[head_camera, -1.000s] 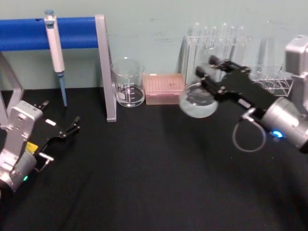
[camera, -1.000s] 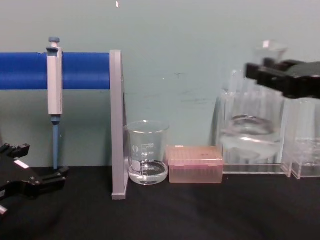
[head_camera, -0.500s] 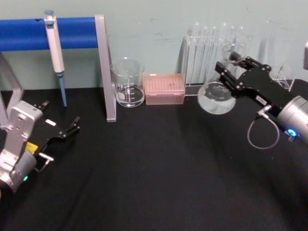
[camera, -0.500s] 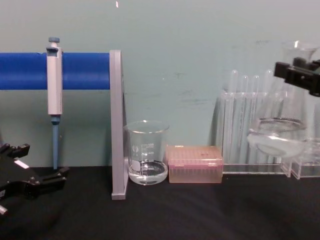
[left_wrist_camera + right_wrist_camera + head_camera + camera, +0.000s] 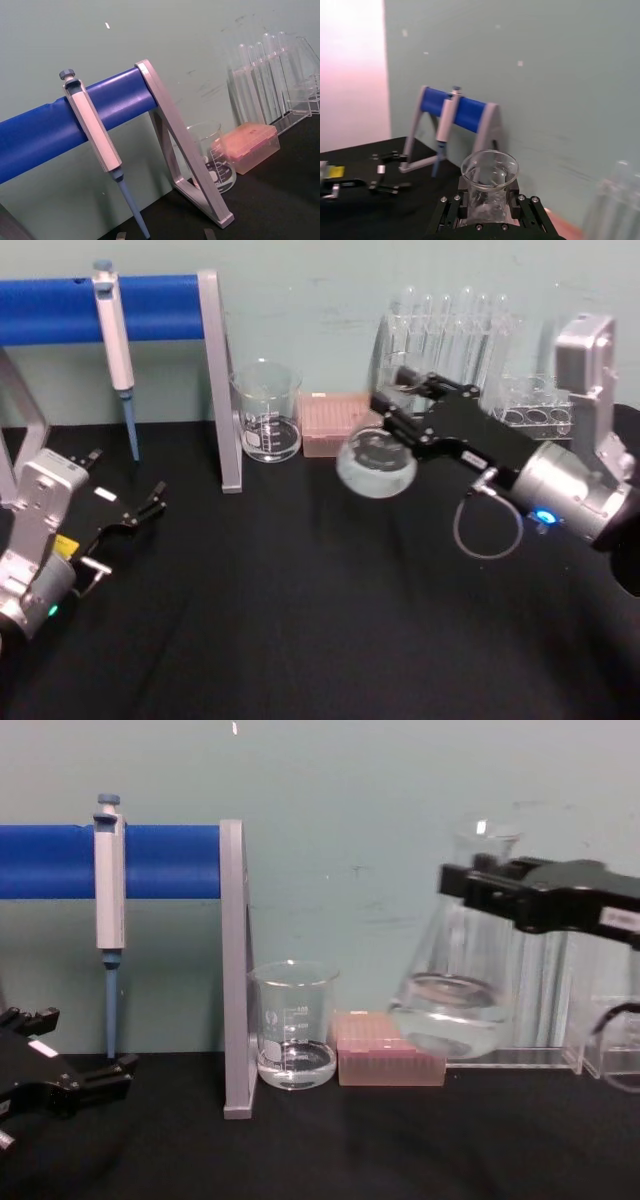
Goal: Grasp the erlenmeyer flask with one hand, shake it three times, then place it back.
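The grasp is done: the right hand (image 5: 398, 398) is closed on the neck of the flask (image 5: 375, 462) and holds it in the air, clear of the black surface (image 5: 300, 620). The flask sits just in front of the pink box (image 5: 330, 420) and the test tubes (image 5: 450, 325), right of the middle. From the chest view it hangs slightly tilted, with some clear liquid pooled in its wide bottom. I judge this to be somewhere in the shaking step, but how many of the three shakes are finished cannot be told from one moment. What is surely left is setting the flask back down and letting go. The left hand (image 5: 125, 480) rests idle at the near left, its two fingers spread apart and holding nothing. By count there are one flask, one beaker (image 5: 266, 410) with a little liquid, one pipette (image 5: 115, 330) hanging on one blue stand (image 5: 160, 308), one pink box, and two hands. The test tubes stand in a row in a clear rack, about five, though glare makes an exact count unsure. A second clear rack (image 5: 545, 410) stands at the far right.
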